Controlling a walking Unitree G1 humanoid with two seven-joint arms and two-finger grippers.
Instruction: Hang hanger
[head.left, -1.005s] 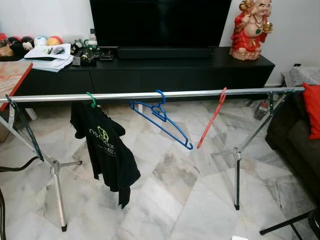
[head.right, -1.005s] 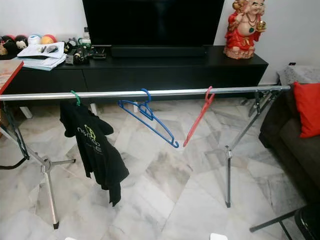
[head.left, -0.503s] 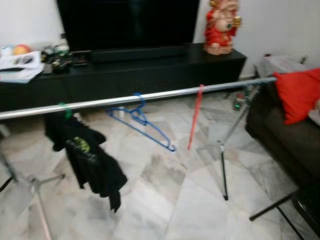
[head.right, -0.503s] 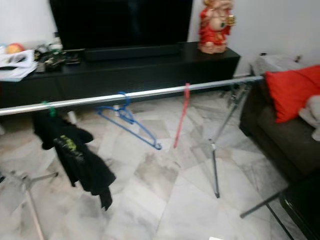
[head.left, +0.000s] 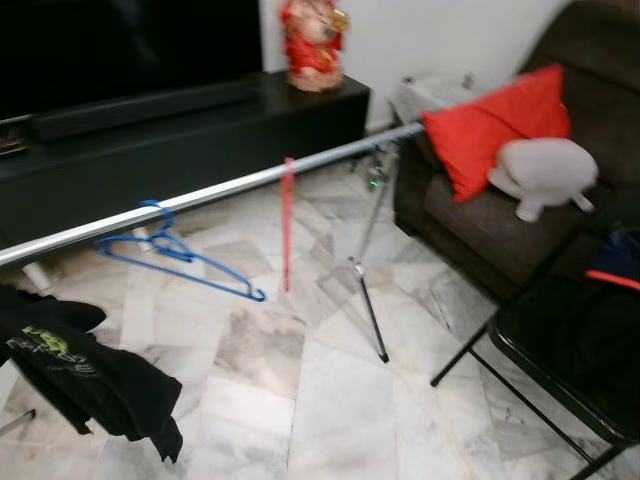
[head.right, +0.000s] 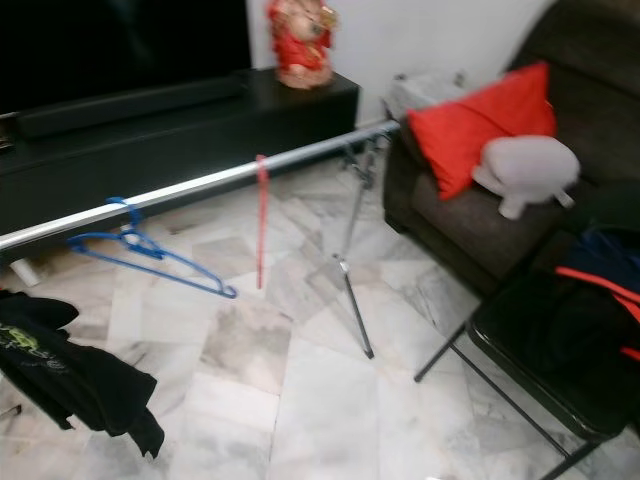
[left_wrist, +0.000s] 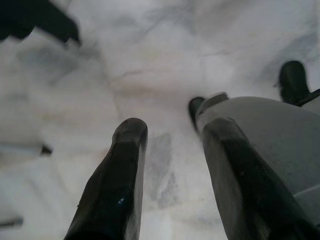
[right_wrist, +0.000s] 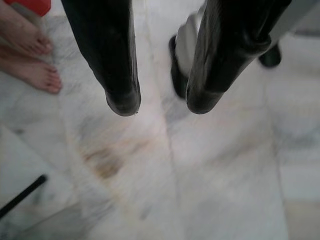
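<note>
Blue plastic hanger (head.left: 180, 262), thin-framed, hooked over silver rail (head.left: 215, 191) and tipped steeply, one shoulder reaching down and forward toward the marble floor. Red hanger (head.left: 287, 222) just along the same rail, seen edge-on (reads as a single narrow vertical strip), hanging straight down from its hook. Rail itself a long metal tube running slantwise across the room, propped near its far end on a splayed tripod leg. Black T-shirt (head.left: 85, 372) with green print slumped low at the rail's near end, its hanger not discernible. All slightly blurred.
</note>
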